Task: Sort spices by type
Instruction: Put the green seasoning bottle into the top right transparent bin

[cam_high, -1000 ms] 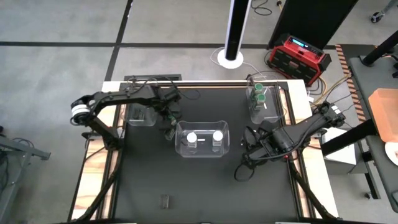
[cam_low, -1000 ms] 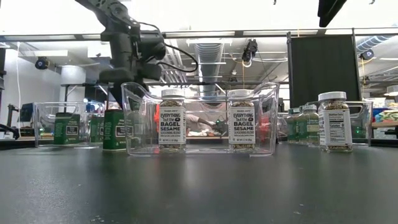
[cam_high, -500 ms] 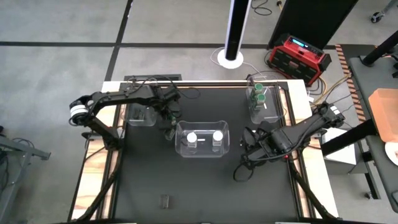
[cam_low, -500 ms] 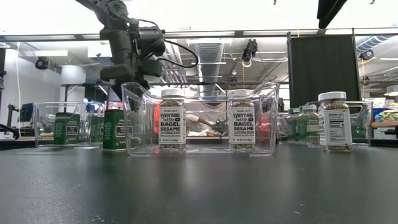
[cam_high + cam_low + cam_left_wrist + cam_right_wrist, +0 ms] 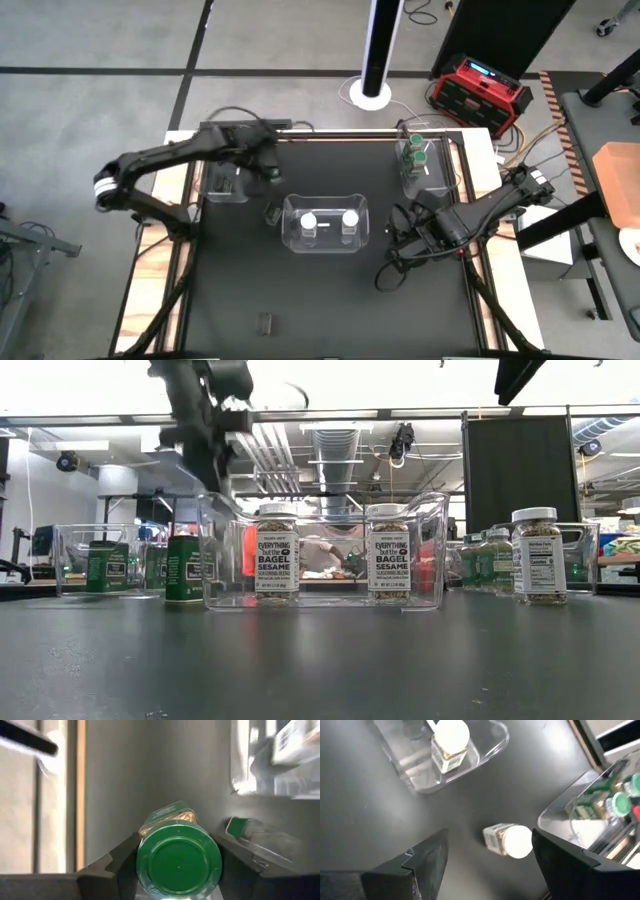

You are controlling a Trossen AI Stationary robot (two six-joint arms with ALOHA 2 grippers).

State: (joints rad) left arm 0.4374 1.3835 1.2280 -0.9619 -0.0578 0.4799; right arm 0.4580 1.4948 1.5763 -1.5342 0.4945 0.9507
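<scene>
Low view is badly backlit, ceiling blown out white; left arm (image 5: 205, 410) is motion-smeared, and the clear bin (image 5: 272, 757) looks blurry with glare.

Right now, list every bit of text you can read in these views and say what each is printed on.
"EVERYTHING but the BAGEL SESAME": left white-lidded jar in the middle clear bin.
"EVERYTHING but the BAGEL SESAME": right white-lidded jar in that bin.
Smaller print beneath both: too small to read.
Green tins and the loose white-lidded jar: labels unreadable.
</scene>
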